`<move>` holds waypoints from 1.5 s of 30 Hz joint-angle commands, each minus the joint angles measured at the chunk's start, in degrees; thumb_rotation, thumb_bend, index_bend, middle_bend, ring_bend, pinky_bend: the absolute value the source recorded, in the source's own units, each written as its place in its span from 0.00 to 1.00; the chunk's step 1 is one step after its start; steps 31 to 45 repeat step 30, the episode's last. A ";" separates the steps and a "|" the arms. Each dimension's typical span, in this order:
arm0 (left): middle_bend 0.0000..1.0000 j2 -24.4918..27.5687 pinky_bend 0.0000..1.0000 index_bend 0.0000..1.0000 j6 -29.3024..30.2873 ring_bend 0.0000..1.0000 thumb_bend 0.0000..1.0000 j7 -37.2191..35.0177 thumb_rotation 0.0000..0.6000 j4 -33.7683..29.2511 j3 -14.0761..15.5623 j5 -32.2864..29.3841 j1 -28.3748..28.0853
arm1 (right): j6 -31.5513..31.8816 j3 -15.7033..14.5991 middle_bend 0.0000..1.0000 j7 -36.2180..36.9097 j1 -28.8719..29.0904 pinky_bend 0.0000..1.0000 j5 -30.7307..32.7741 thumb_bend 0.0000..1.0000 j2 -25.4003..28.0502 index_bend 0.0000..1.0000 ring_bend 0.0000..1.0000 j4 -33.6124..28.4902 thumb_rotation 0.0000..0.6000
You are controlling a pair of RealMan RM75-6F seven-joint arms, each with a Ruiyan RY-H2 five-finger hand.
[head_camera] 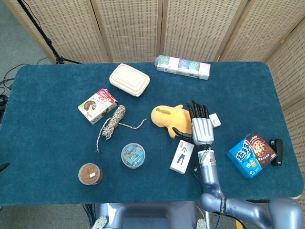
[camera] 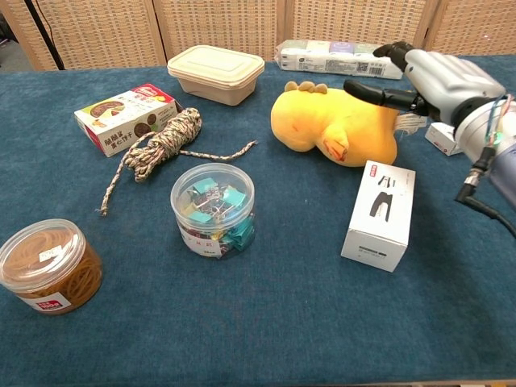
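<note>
My right hand (head_camera: 201, 126) hovers open with its fingers spread, at the right end of a yellow plush toy (head_camera: 167, 117). In the chest view the right hand (camera: 439, 81) is raised, its thumb reaching over the plush toy (camera: 339, 125); I cannot tell whether they touch. A white box with a black picture (head_camera: 181, 156) lies just below the hand, seen also as the white box (camera: 380, 214) in the chest view. A small white box (head_camera: 214, 119) sits right beside the fingers. Of the left hand only a black fingertip shows, at the left edge of the head view.
A beige lunch container (head_camera: 129, 79), a row of tissue packs (head_camera: 183, 67), a snack box (head_camera: 97, 105), a coiled rope (head_camera: 113, 122), a jar of clips (head_camera: 133, 155) and a jar of rubber bands (head_camera: 90, 173) lie left and behind. A blue cookie box (head_camera: 251, 153) and black stapler (head_camera: 276, 151) are right.
</note>
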 commanded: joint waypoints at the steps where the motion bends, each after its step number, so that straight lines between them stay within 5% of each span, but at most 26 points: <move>1: 0.00 -0.13 0.00 0.00 -0.08 0.00 0.00 0.86 1.00 -0.32 0.06 -0.04 0.00 | 3.73 -1.60 0.00 -0.47 -3.58 0.00 -3.11 0.00 6.02 0.00 0.00 -6.73 0.00; 7: 0.00 -0.72 0.00 0.00 -0.30 0.00 0.00 4.62 1.00 -1.73 0.27 0.02 -0.06 | 6.97 -3.96 0.00 2.90 -8.67 0.00 -8.27 0.00 16.64 0.00 0.00 -12.80 0.01; 15: 0.00 -2.19 0.00 0.00 -0.82 0.00 0.00 11.19 1.00 -4.19 0.69 -0.52 0.06 | 8.20 -7.15 0.00 16.21 -13.88 0.00 -15.75 0.00 27.99 0.00 0.00 -8.35 0.04; 25: 0.00 -4.88 0.00 0.00 2.26 0.00 0.00 14.09 1.00 -4.44 1.60 1.26 1.78 | 15.44 -12.38 0.00 30.87 -22.04 0.00 -23.43 0.00 31.03 0.00 0.00 -3.24 0.02; 45: 0.00 -6.13 0.00 0.00 3.57 0.00 0.00 16.09 1.00 -3.03 1.60 2.40 2.05 | 18.31 -13.13 0.00 32.55 -24.34 0.00 -25.61 0.00 31.22 0.00 0.00 -3.74 0.02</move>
